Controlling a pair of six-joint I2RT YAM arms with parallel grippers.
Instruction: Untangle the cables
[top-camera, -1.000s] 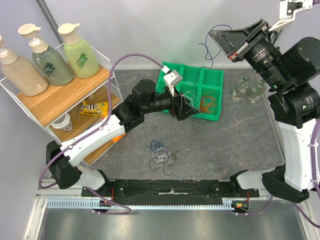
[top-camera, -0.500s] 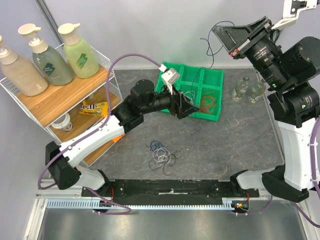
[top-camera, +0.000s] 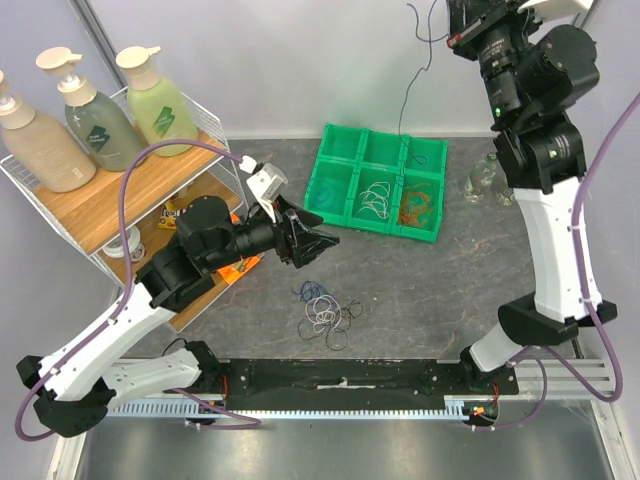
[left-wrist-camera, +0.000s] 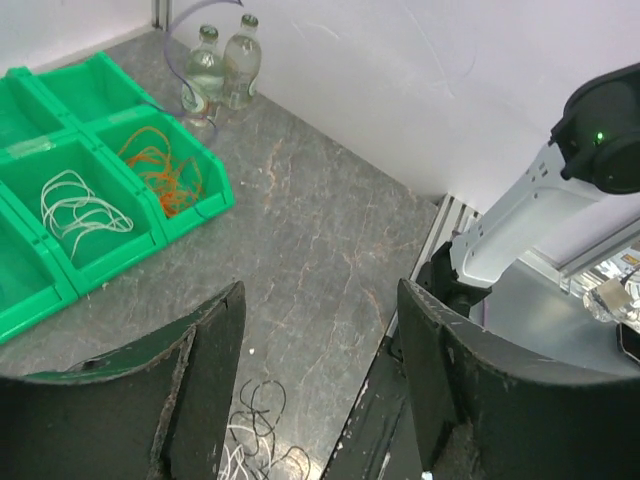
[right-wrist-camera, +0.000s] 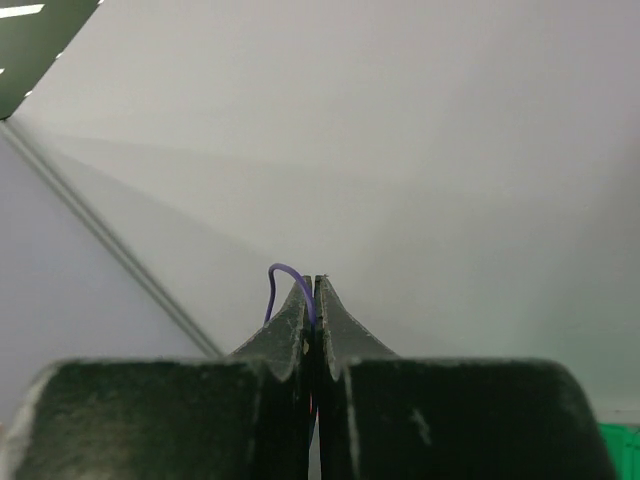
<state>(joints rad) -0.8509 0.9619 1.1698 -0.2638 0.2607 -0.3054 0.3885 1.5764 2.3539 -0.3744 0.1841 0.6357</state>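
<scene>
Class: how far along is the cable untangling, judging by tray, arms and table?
Done: white cables and orange cables lie in separate compartments of the green tray. In hand: the right tool, raised high, pinches a blue cable. Left: a tangled heap on the table, near the open left tool.

No legible text, brand, number or sign anywhere. The pump bottles (top-camera: 100, 125) on the shelf (top-camera: 110, 205) bear dark label marks, too small to read.
</scene>
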